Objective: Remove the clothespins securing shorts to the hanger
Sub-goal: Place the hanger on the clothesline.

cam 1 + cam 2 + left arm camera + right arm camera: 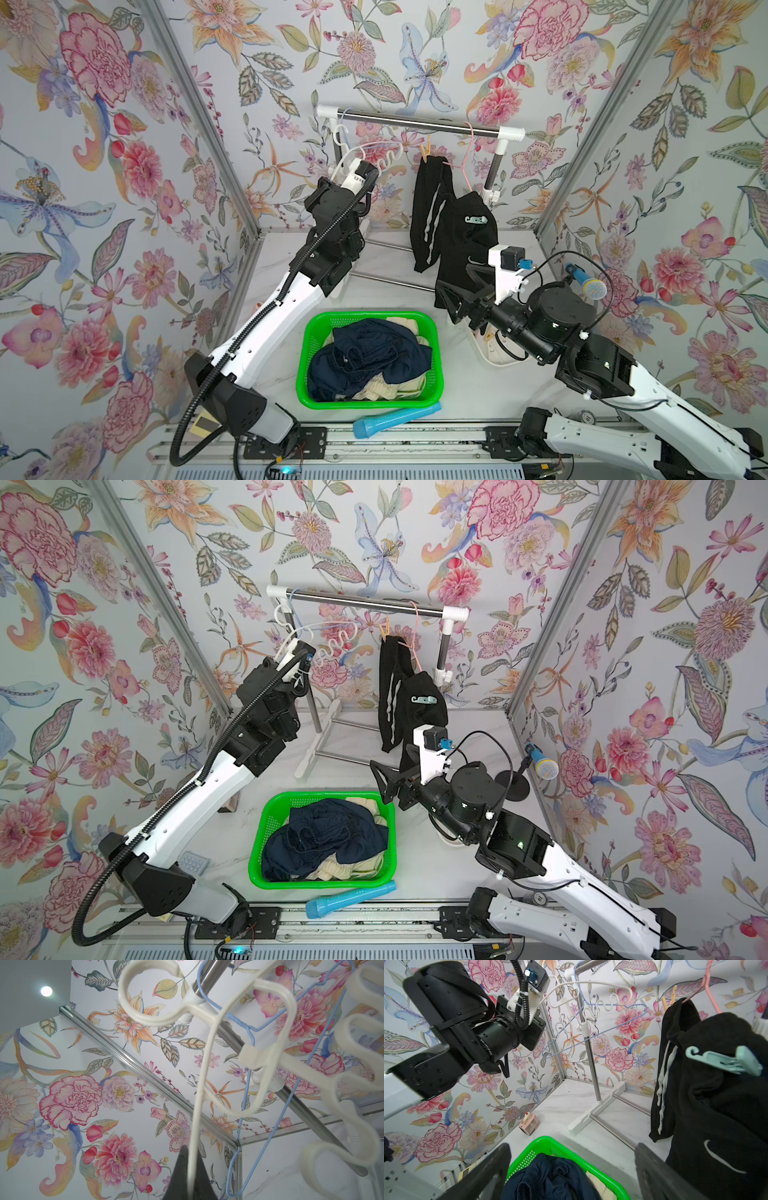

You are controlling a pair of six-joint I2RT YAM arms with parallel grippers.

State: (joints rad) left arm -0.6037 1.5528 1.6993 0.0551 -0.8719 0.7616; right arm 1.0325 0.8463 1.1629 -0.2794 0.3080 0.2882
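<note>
Nearest, the basket (365, 404) is holding navy shorts (365, 353) over cream shorts (376, 388) (both off their hangers, so that part looks done). Just beyond, the right gripper (444, 302) is hanging wide open & empty, beside the lower edge of the black shorts (457, 237). Higher on that fabric the teal clip (724, 1059) is biting. Further back a tan peg (424, 150) is sitting at the shorts' top corner, by the pink hanger (469, 137) under the rail (415, 122). Far left, the left gripper (190, 1167) is clenching the thin wire of the bare white hanger (149, 1020).

Risks, as I judge them: tugging the clip w/o squeezing it open would be dragging shorts + pink hanger along or off the rail. The shorts are hanging lopsided, so freeing one pin first may be letting them slump. Any left-arm pull could be yanking the white hanger off.

Views: only the left wrist cam is showing wire btw. the left fingers (178, 1172); the top views are hiding those jaws behind the wrist. Only the right wrist cam is showing the clip's hooked end clearly.
</note>
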